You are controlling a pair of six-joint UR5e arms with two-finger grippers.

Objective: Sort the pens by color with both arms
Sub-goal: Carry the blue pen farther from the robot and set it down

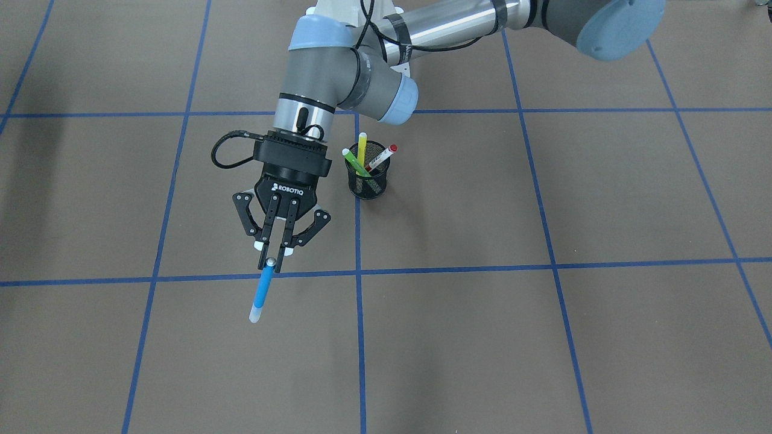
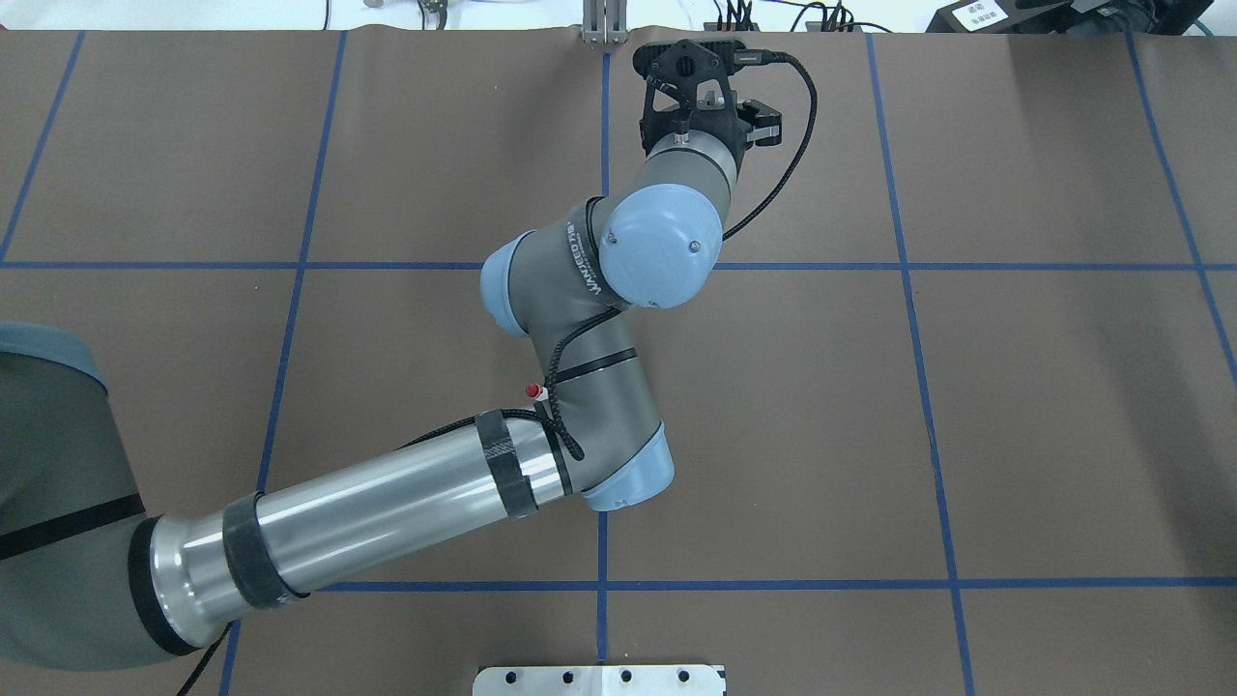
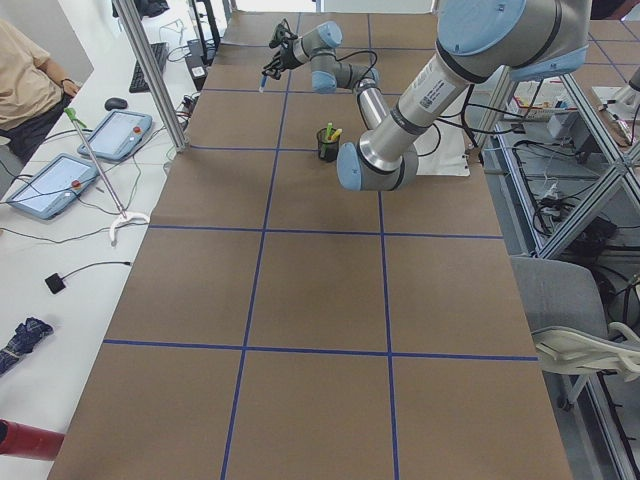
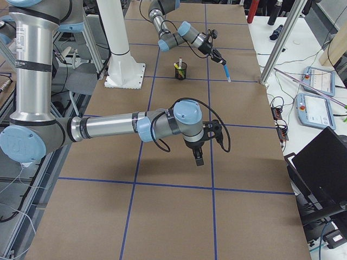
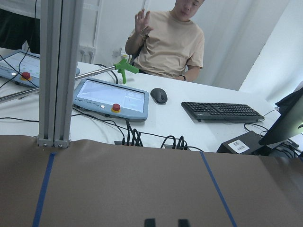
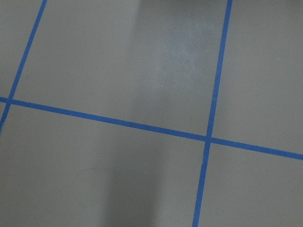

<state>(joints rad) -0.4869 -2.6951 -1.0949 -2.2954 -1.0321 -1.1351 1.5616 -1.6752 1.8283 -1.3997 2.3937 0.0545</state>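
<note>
Carrying step. Held by its upper end in the left gripper [image 1: 274, 250], fingers nearly closed: the blue pen [image 1: 263, 292], hanging tilted over the table [image 1: 543, 361], beside the mesh cup [image 1: 369, 178] with 3 other pens. Next, likely: lower, then open. Right gripper [image 4: 198, 161]: empty; open or closed, cannot tell.

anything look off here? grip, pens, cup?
One thing: the left gripper has the blue pen only by its very top end. It hangs tilted above the table, so the hold looks marginal. The green pen, yellow pen and red-capped pen lean in the upright mesh cup; nothing spilled.
</note>
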